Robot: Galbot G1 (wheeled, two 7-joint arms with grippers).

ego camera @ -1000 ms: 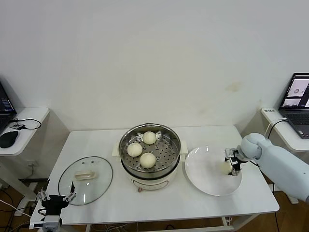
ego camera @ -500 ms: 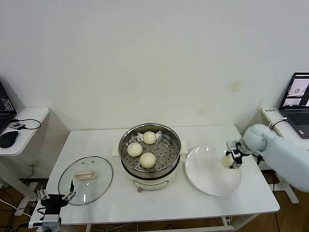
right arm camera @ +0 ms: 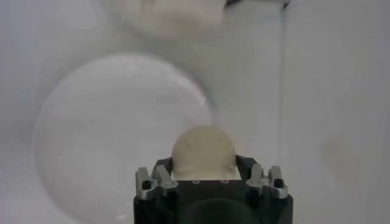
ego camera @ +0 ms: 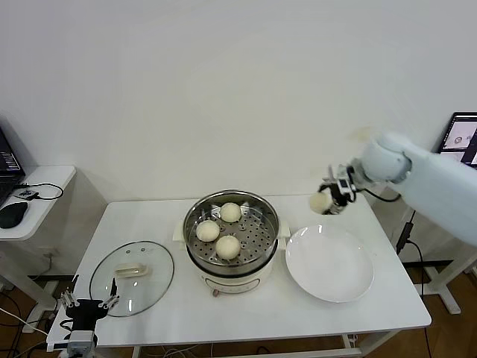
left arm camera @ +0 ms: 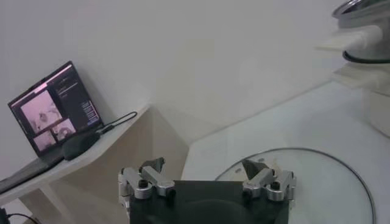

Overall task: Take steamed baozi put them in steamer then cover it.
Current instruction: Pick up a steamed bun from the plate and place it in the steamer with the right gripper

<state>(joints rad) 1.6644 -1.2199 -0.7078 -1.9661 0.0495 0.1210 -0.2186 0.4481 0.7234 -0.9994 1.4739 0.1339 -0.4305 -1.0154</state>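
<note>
1. The right pincer (ego camera: pixel 332 195) is in the air at the right of the head view, above the far edge of the counter (ego camera: pixel 298 313) and past the back rim of the plate (ego camera: pixel 329 262).
2. It is clenched on a bun (ego camera: pixel 320 202). In the right wrist view that bun (right arm camera: pixel 203 153) sits between the two fingers (right arm camera: pixel 159 176), with the plate (right arm camera: pixel 109 134) below it.
3. The lifted bun is clear of the plate and well apart from the steamer (ego camera: pixel 232 240), which stands at the centre of the head view.
4. Three more buns lie on the steamer's perforated tray: one at the back (ego camera: pixel 231 212), one at the left (ego camera: pixel 208 230), one at the front (ego camera: pixel 228 246). They sit close together; whether they touch I cannot tell from here.
5. The steamer is uncovered. Its glass lid (ego camera: pixel 132 277) lies flat on the counter at the lower left of the head view, handle up.
6. The left pincer (ego camera: pixel 89 305) is at the lower left corner of the head view, at the near edge of the lid. In the left wrist view its fingers (left arm camera: pixel 150 176) stand wide apart, released and gripping nothing, with the lid (left arm camera: pixel 329 182) just beyond them.
7. A laptop (ego camera: pixel 462 142) is cut by the right edge of the head view. A side table (ego camera: pixel 45 183) at the left edge carries a mouse (ego camera: pixel 13 214).
</note>
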